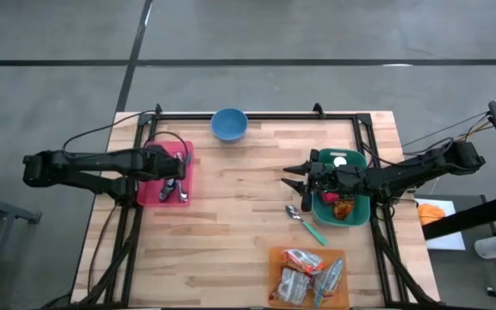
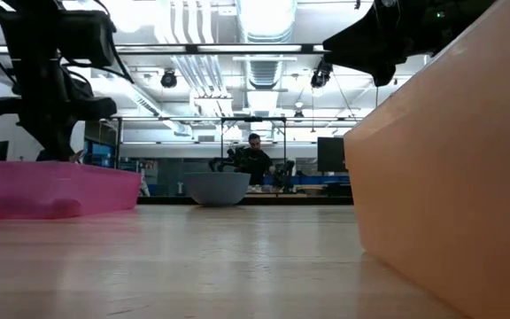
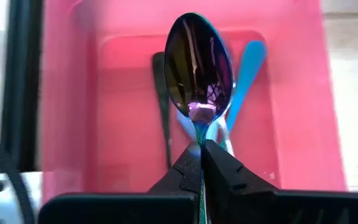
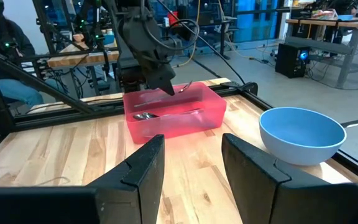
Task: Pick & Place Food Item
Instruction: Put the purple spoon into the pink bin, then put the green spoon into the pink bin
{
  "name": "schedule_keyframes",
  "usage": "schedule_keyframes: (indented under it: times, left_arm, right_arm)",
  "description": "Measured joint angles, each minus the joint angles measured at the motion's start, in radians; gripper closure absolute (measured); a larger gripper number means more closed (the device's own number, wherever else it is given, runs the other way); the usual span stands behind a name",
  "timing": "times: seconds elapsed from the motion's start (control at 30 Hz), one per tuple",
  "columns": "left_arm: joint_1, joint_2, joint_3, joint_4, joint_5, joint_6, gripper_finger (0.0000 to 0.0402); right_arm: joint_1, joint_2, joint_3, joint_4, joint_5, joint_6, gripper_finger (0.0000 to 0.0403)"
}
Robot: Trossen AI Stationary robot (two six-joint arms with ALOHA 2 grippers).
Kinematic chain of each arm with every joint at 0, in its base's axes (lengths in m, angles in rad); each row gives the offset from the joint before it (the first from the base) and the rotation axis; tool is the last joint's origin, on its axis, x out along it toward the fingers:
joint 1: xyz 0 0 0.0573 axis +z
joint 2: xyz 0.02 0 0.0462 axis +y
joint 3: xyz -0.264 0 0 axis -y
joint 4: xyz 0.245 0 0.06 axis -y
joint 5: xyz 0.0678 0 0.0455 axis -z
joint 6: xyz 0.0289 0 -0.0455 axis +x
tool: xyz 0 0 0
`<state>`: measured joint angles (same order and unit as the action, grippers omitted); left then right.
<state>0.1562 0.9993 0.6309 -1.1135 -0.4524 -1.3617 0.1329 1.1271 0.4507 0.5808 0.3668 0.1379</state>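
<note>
The left hand [image 3: 201, 149] is closed tight on the thin handle of a metal spoon [image 3: 199, 65], whose glossy oval bowl shines purple and dark and stands up above the fingertips. Under it is the pink bin [image 1: 167, 175], a smooth plastic rectangle at the left of the high frame, with more cutlery lying flat inside, among it a pale blue handle [image 3: 246, 68] and a dark one [image 3: 160, 99]. The right hand [image 1: 295, 182] is in the right half of the high frame, over the left rim of the green bin [image 1: 354, 215]; its two dark angular fingers [image 4: 143, 168] stand partly apart with nothing between them. In the green bin lie a red and orange food item [image 1: 344, 208] and a white round thing [image 1: 340, 161]. Just left of this bin, on the pale wooden planks of the desk [image 1: 239, 207], lies another spoon with a green handle [image 1: 306, 224]. A round blue bowl [image 1: 229, 124], smooth and matte, sits at the top centre of the desk. At the bottom centre an orange tray [image 1: 308, 277] holds crinkled shiny packets [image 1: 304, 272].
</note>
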Motion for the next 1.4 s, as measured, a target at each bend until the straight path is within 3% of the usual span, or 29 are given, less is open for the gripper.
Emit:
schedule_keyframes:
  times: [0.17,0.43,0.77,0.97,1.1,1.23,1.4]
  left_arm:
    - [0.000,0.000,-0.045,0.079,0.000,0.002,0.0383]
    - [0.001,-0.001,-0.127,0.195,0.026,0.004,0.0293]
    - [0.001,-0.001,-0.113,0.202,0.026,0.028,0.0181]
    - [0.001,-0.003,-0.050,0.200,-0.005,0.073,0.0149]
    - [-0.002,-0.003,0.000,0.316,-0.046,0.293,0.0147]
    - [-0.019,-0.003,0.014,0.610,-0.038,0.737,0.0147]
    - [-0.024,-0.003,0.009,0.965,0.036,1.056,0.0147]
  right_arm:
    - [0.000,0.000,0.000,0.000,0.000,0.000,0.0246]
    - [0.000,0.000,0.000,0.000,0.000,0.000,0.0246]
    - [0.000,0.000,0.000,0.000,0.000,0.000,0.0246]
    - [0.000,0.000,0.000,0.000,0.000,0.000,0.0246]
    - [0.000,0.000,0.000,0.000,0.000,0.000,0.0246]
    - [0.000,0.000,0.000,0.000,0.000,0.000,0.0246]
    - [0.000,0.000,0.000,0.000,0.000,0.000,0.0246]
